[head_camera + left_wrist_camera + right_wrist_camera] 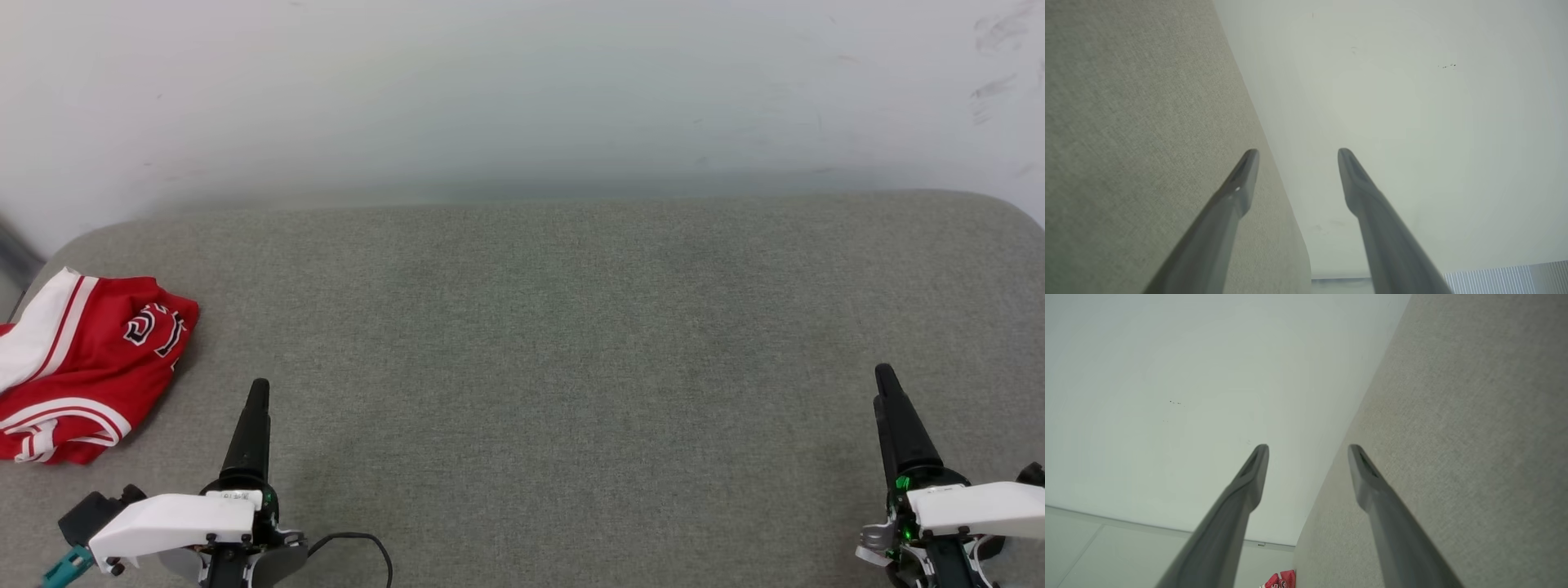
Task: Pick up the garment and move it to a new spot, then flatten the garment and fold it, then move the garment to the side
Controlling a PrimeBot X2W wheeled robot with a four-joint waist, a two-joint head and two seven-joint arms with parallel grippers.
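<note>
The garment (82,367), red with white striped trim and black-and-white lettering, lies bunched at the far left edge of the grey fabric table (571,327). A small red corner of the garment (1280,580) peeks in at the bottom of the right wrist view. My left gripper (258,388) hovers at the lower left, just right of the garment and apart from it. In the left wrist view my left gripper (1298,153) is open with nothing between its fingers. My right gripper (884,371) is far off at the lower right; the right wrist view shows my right gripper (1309,448) open and empty.
A white wall (522,82) rises right behind the table's far edge. The table's corners are rounded. A thin black cable (359,543) loops beside my left wrist. Wide bare fabric stretches between the two grippers.
</note>
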